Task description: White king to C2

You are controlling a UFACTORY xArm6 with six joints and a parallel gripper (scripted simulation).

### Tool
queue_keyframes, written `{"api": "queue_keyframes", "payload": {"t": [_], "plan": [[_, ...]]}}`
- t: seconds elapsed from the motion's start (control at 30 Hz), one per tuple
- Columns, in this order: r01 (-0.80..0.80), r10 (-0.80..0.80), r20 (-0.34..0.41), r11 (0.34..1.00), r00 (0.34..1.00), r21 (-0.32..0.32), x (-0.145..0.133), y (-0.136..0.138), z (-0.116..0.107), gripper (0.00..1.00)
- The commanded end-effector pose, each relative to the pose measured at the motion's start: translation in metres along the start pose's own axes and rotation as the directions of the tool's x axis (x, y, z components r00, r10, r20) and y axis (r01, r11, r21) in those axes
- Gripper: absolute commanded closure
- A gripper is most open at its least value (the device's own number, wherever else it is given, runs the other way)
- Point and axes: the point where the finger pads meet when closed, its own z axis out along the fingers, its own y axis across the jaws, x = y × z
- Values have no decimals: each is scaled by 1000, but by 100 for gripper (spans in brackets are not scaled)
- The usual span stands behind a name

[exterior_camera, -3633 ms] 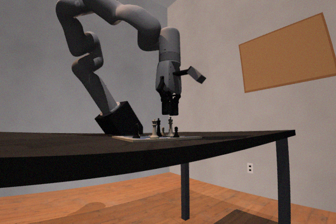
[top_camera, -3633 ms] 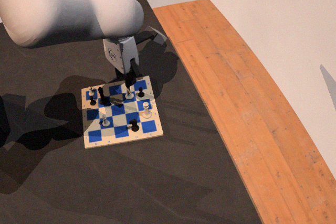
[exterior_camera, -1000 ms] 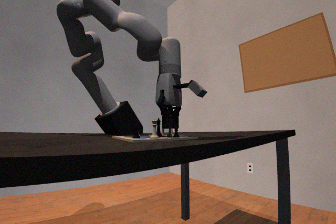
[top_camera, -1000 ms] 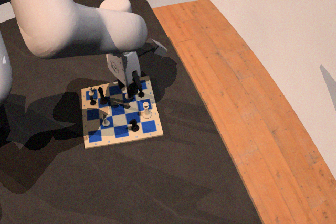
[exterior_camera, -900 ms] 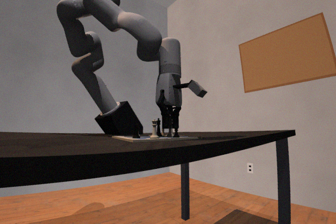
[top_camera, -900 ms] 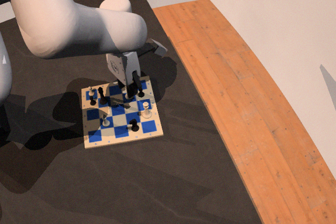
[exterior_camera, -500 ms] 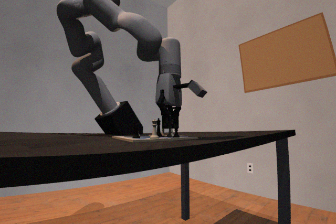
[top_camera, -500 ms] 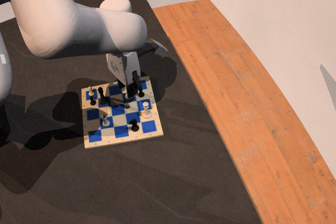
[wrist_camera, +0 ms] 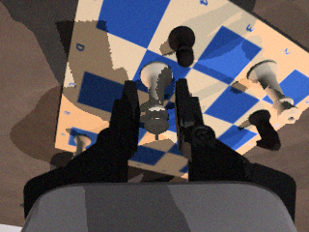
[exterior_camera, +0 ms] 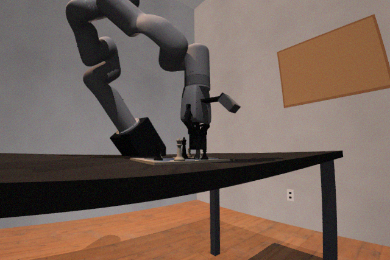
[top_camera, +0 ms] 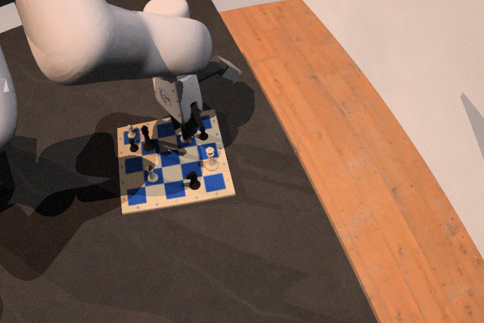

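The white king (top_camera: 185, 141) (exterior_camera: 197, 154) (wrist_camera: 155, 72) stands upright on blue D4 of the chessboard (top_camera: 128, 209) (exterior_camera: 159, 162) (wrist_camera: 65, 108). My gripper (top_camera: 187, 131) (exterior_camera: 197, 147) (wrist_camera: 156, 95) is low over D4, its fingers partly open on either side of the king. The wrist view shows a narrow gap between the king and each finger. C2 (top_camera: 172, 174) is a bare cream square. A black pawn (top_camera: 203, 133) (exterior_camera: 204, 155) (wrist_camera: 182, 39) stands on E4, close beside the gripper.
A white queen (top_camera: 211, 163) (exterior_camera: 179, 153) (wrist_camera: 268, 79) stands on E2, a black piece (top_camera: 193, 181) (exterior_camera: 158, 156) (wrist_camera: 266, 128) on D1, a white piece (top_camera: 152, 177) on B2. A tall black king (top_camera: 147, 143) is on B4, a black pawn (top_camera: 133, 145) on A4, a white piece (top_camera: 131, 132) on A5.
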Motion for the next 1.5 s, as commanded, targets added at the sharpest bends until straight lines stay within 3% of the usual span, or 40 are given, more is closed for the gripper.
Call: {"api": "queue_keyframes", "payload": {"t": [0.0,1.13,1.27,1.47], "plan": [[-1,1,-3,1000,1000,0,1,0,-1,100],[-1,1,-3,1000,1000,0,1,0,-3,100],[-1,1,-3,1000,1000,0,1,0,-16,100],[-1,1,-3,1000,1000,0,1,0,-57,100]]}}
